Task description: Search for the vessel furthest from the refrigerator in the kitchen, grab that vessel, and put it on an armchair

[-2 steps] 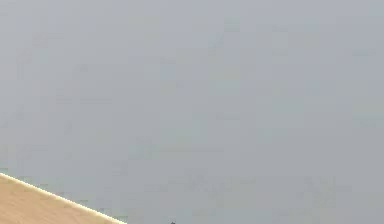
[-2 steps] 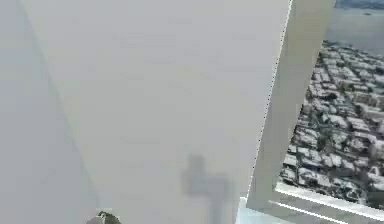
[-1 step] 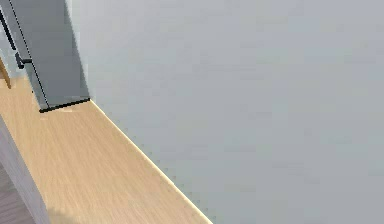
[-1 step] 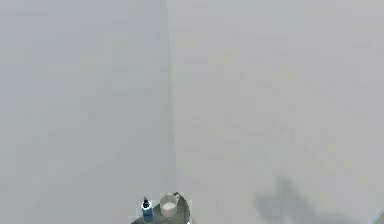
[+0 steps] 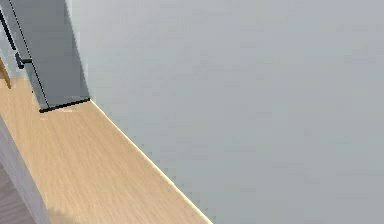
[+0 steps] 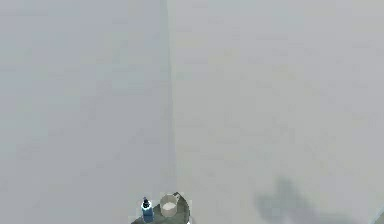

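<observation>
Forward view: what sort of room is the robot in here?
Probably a kitchen, though little shows it: a tall grey appliance that looks like a refrigerator stands against a plain pale wall, on a light wood floor.

Refrigerator on floor at forward view's left, wall to its right

A small dark surface, probably a table or counter top, is showing at the arm side view's bottom edge, just left of the middle. A blue-and-white bottle and a pale round cup are sitting on it. It cannot be told whether the gripper is holding anything.
</observation>
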